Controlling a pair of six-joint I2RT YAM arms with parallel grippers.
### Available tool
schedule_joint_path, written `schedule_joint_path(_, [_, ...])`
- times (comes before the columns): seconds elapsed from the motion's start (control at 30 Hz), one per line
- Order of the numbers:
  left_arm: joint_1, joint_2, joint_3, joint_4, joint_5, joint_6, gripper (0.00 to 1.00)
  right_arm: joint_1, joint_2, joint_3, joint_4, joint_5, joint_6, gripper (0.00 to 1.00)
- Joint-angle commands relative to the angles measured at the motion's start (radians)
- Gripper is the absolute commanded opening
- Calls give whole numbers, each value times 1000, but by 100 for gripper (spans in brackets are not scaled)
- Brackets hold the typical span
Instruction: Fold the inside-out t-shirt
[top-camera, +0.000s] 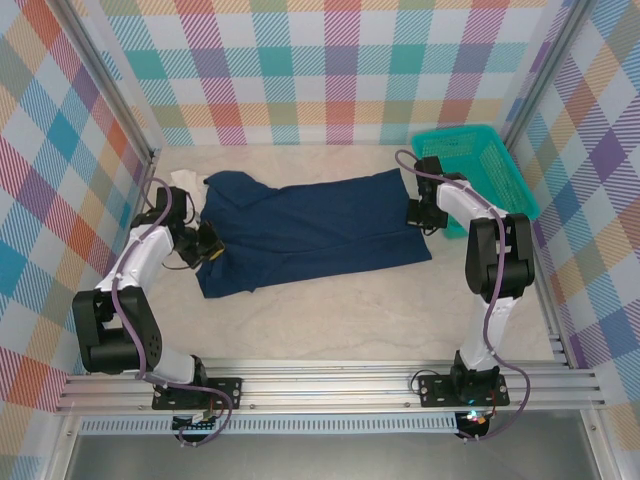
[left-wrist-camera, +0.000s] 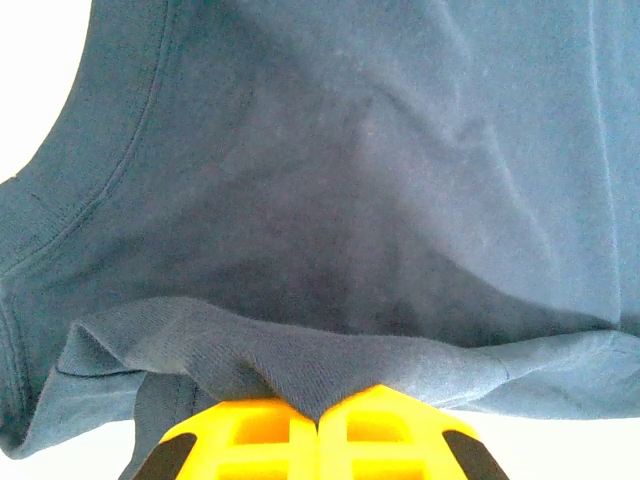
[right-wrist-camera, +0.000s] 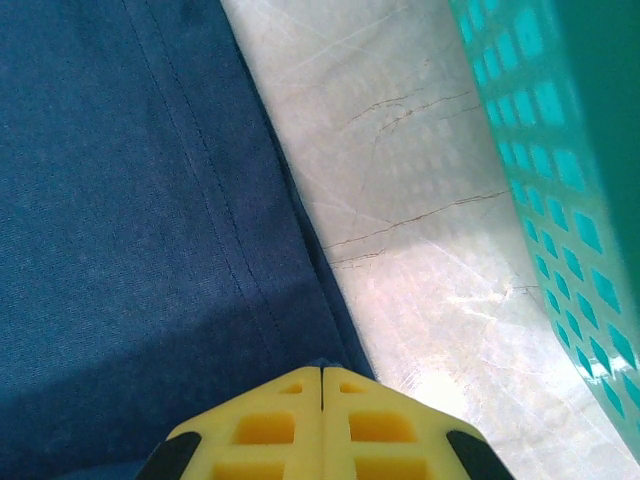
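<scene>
The inside-out t-shirt (top-camera: 305, 228), dark navy, lies spread flat across the middle of the table, its long side running left to right. My left gripper (top-camera: 208, 246) is at its left end. In the left wrist view the yellow fingers (left-wrist-camera: 260, 435) are shut on a raised fold of the navy cloth (left-wrist-camera: 380, 180), with a curved ribbed seam off to the left. My right gripper (top-camera: 421, 214) is at the shirt's right edge. In the right wrist view it (right-wrist-camera: 321, 372) is shut, with a bit of the stitched hem (right-wrist-camera: 130, 200) pinched at its tip.
A teal plastic basket (top-camera: 482, 168) stands at the back right, close to my right gripper, and its mesh wall (right-wrist-camera: 560, 150) runs along the right of the right wrist view. A small piece of white cloth (top-camera: 186, 180) lies by the shirt's back-left corner. Checked walls surround the pale marbled table (top-camera: 330, 320).
</scene>
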Motion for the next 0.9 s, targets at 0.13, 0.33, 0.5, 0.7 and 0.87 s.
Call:
schedule_joint_path(0.13, [13, 51, 59, 16, -3, -1, 0, 10, 24, 38, -10, 24, -19, 3])
schedule_joint_path(0.33, [12, 85, 70, 10, -10, 8, 0, 9, 25, 49, -22, 53, -25, 3])
schedule_joint_path(0.5, [17, 72, 53, 5, -21, 15, 0, 8, 14, 59, -33, 92, -39, 3])
schedule_joint_path(0.7, [28, 65, 36, 0, -39, 24, 0, 9, 22, 66, -24, 75, -37, 3])
schedule_joint_path(0.87, [29, 75, 29, -5, -53, 34, 0, 15, 36, 71, -21, 72, -37, 3])
